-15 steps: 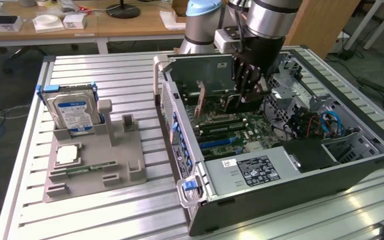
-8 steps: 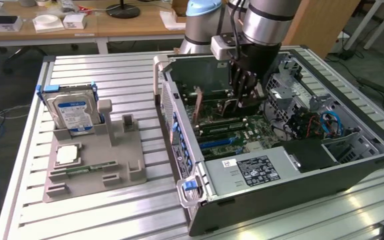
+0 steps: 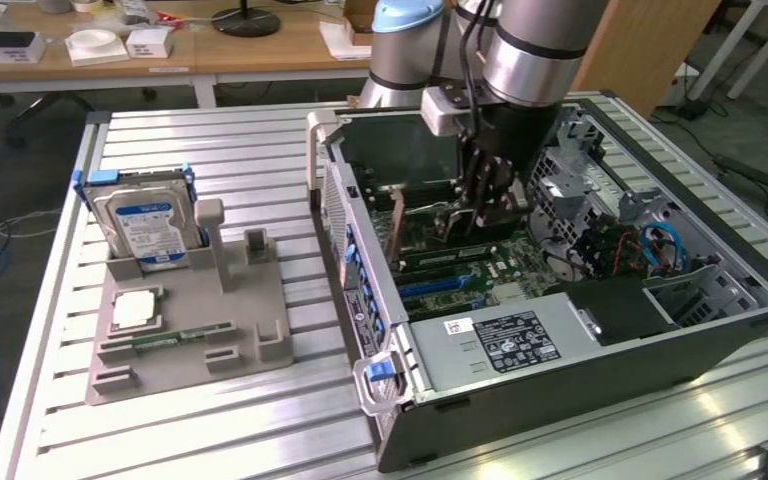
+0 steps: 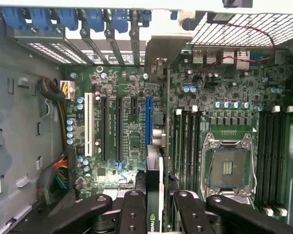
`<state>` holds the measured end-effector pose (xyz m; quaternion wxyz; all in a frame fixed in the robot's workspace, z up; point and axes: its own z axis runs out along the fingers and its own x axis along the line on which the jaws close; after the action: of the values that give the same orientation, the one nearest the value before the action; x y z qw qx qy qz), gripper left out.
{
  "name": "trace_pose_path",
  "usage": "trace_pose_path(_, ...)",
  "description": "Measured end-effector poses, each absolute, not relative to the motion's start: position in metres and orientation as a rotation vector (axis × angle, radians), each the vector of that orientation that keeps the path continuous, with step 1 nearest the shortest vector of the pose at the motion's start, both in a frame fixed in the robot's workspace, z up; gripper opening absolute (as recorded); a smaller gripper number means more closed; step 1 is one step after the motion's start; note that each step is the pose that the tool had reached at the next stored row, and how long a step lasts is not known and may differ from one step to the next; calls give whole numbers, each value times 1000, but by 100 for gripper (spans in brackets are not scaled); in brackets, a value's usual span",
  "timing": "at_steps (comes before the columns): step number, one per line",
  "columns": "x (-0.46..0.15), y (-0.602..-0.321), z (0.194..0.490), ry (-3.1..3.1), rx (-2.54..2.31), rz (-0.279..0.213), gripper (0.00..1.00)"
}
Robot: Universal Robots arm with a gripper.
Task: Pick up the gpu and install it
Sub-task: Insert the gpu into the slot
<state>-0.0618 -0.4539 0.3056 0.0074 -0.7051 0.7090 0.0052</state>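
The gpu (image 4: 155, 168) stands edge-on inside the open computer case (image 3: 598, 330), held upright between my fingers (image 4: 134, 209). Its silver bracket (image 4: 158, 51) points at the rear slot openings. The card hangs just above the motherboard (image 4: 132, 141), lined up along the blue expansion slot (image 4: 148, 117); I cannot tell whether it touches the slot. In the exterior view my gripper (image 3: 482, 205) reaches down into the case, and the card's thin edge (image 3: 396, 232) shows near the case's left wall. My gripper (image 4: 156, 214) is shut on the gpu.
A grey holder tray (image 3: 257, 300) on the table at the exterior view's left carries a hard drive (image 3: 144, 215), a processor chip (image 3: 135, 308) and a memory stick (image 3: 177, 338). Inside the case are the power supply (image 3: 504, 345), the processor socket (image 4: 228, 168), memory slots (image 4: 185, 141) and cable bundles (image 4: 58, 180).
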Motion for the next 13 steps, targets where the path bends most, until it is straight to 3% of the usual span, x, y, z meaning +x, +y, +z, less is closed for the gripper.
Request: trace_pose_path(13,-65,-461,294,2213,-2201,8,26)
